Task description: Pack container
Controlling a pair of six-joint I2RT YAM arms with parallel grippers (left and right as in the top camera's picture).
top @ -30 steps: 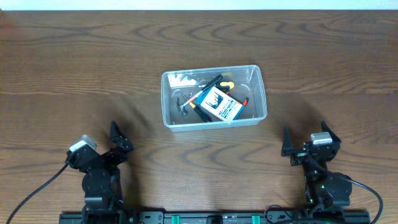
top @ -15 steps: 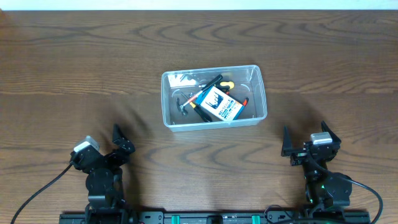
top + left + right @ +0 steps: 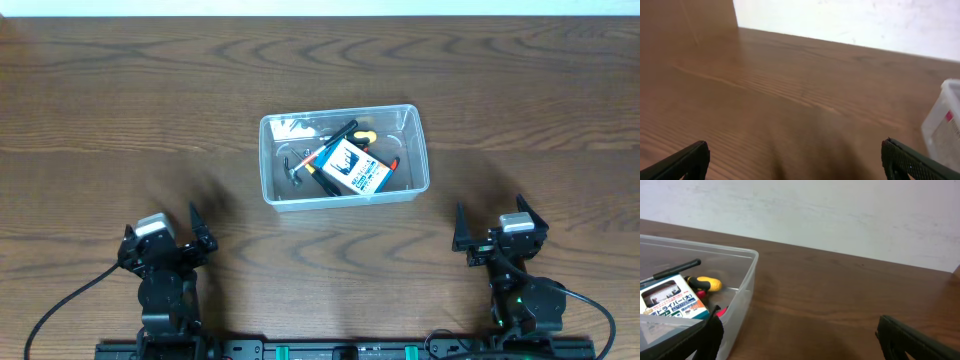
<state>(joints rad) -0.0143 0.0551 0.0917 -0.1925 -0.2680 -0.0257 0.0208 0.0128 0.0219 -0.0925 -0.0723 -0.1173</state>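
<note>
The clear container (image 3: 266, 160) stands at the table's middle, holding a blue-and-white box (image 3: 352, 167), a yellow-handled tool (image 3: 365, 136), a small hammer (image 3: 293, 170) and a black-handled tool (image 3: 340, 133). My left gripper (image 3: 162, 230) rests open near the front edge, well to the container's front left, with nothing between its fingers. In the left wrist view the gripper (image 3: 794, 151) faces bare wood, with the container's corner (image 3: 945, 120) at far right. My right gripper (image 3: 493, 225) is open at front right. The right wrist view shows that gripper (image 3: 800, 327) empty beside the container's wall (image 3: 742, 300).
A dark wood table (image 3: 120, 110) spreads around the container. A white wall (image 3: 840, 215) rises behind the far edge. The arms' black base rail (image 3: 340, 350) runs along the front edge, with cables (image 3: 60, 310) trailing off the left arm.
The left gripper has turned from a slanted pose to face straight ahead. The right arm and the container's contents have not moved.
</note>
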